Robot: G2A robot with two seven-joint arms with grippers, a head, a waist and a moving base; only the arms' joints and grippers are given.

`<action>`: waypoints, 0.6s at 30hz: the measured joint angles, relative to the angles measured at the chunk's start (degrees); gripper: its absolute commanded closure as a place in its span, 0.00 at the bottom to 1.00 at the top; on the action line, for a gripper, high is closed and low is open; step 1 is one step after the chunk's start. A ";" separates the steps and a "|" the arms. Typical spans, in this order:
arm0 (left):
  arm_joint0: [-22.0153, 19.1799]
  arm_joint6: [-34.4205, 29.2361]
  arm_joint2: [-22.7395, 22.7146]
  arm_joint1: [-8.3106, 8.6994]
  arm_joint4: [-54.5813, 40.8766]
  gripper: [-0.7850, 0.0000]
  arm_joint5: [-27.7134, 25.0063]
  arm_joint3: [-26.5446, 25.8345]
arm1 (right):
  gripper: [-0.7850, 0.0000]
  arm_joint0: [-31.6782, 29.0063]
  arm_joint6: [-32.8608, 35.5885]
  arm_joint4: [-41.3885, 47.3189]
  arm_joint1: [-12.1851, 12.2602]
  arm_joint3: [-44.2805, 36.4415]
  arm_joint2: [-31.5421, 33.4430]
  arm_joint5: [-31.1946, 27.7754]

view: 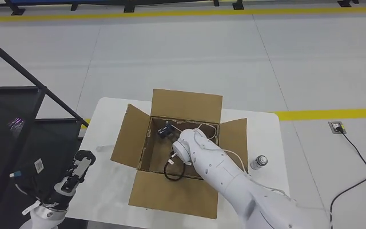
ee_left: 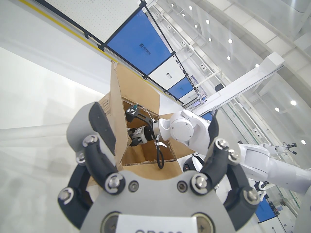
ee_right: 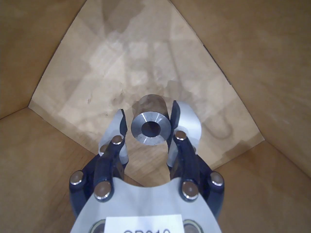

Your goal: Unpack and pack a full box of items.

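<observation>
**Fingers [ee_right: 122,124] close around a metal cylinder [ee_right: 149,129] low inside the box [ee_right: 243,30]**

On my right gripper [ee_right: 148,109] the two pads are closing on the cylinder's round sides. One is flush against it. The other still shows a clear gap. The cylinder is hollow, with its bored end facing the wrist. I cannot tell whether its far end rests on the cardboard floor.

My first worry is the coming hold. Smooth steel on narrow pads looks heavy and slick, so I judge a quick lift could let it slide or pivot out and drop back into the box. My second worry is the black cable loop [ee_left: 159,156] hanging under the right wrist beside the box wall. Coming out, it could catch the cardboard edge and drag the box across the table [view: 114,120]. Nothing braces the box, because my left gripper [ee_left: 155,115] hangs off the table's left edge with its fingers wide apart, holding nothing.

The right wrist view gives me the pads and the cylinder, which lie under the forearm when seen from above. The left wrist view gives me the cable and how deep the wrist sits behind the flap. The top view adds a small can [view: 260,162] standing on the table just beside the right flap, in the path of any sideways exit.
</observation>
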 measured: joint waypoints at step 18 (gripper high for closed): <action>0.00 0.00 0.00 0.00 0.00 0.00 0.00 0.00 | 1.00 -0.19 19.61 -6.23 6.18 -31.92 9.01 10.44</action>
